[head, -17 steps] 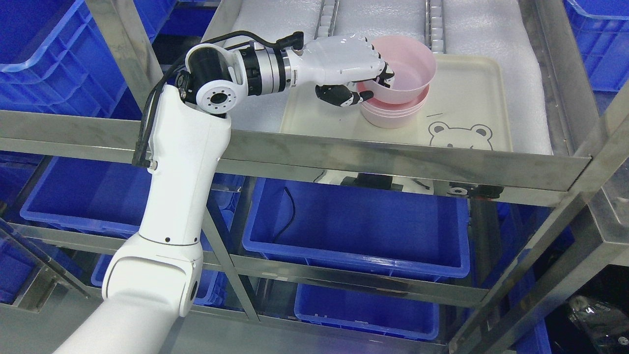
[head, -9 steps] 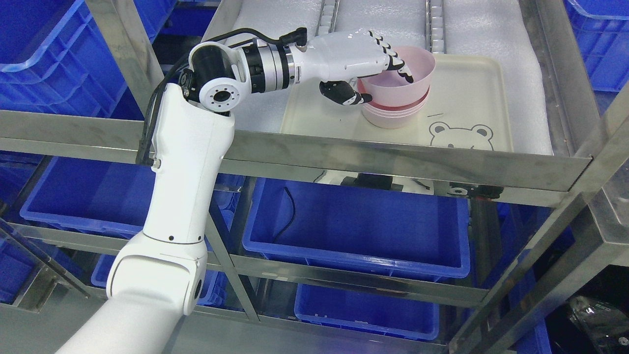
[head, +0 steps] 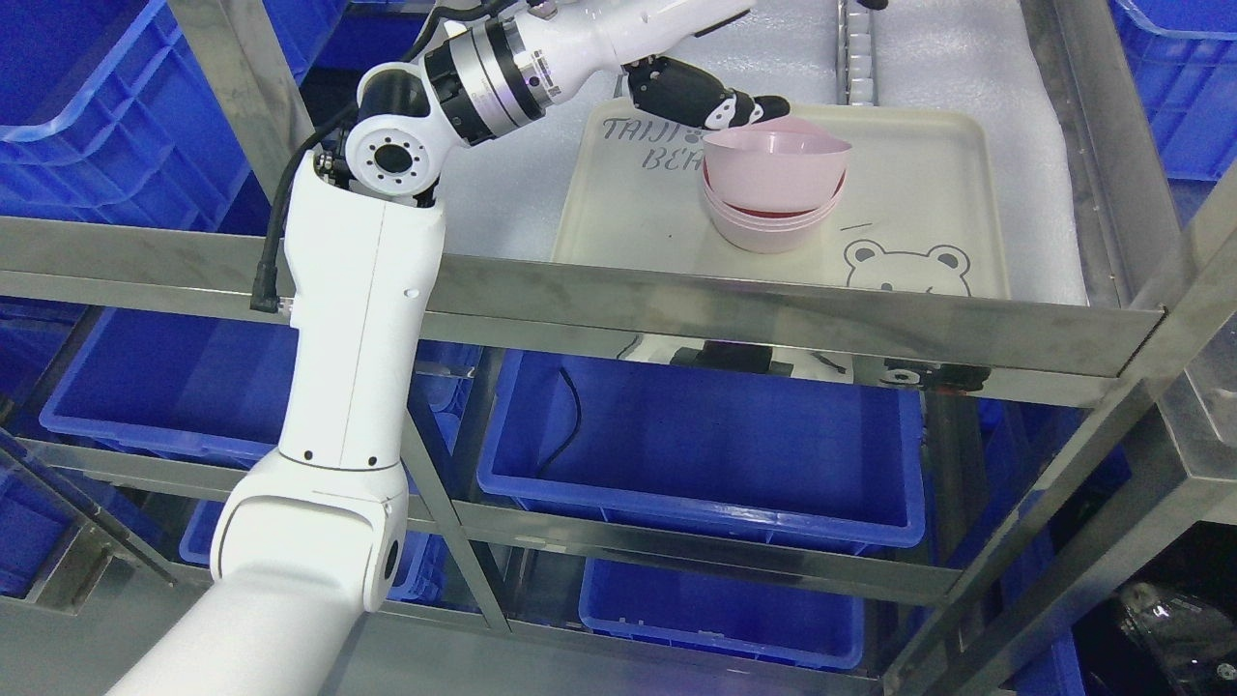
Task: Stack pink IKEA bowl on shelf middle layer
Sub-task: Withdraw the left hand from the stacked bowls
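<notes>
Pink bowl (head: 776,169) nests tilted in the stack on the tray (head: 928,193) — left hand (head: 705,92) released, just above its rim.

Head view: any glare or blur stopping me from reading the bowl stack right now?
Head view: the pink bowl stack is sharp and evenly lit on the cream tray; glare and reflections sit only on the steel shelf rail; the left hand is cut off by the top edge, so its fingers are mostly hidden.
</notes>
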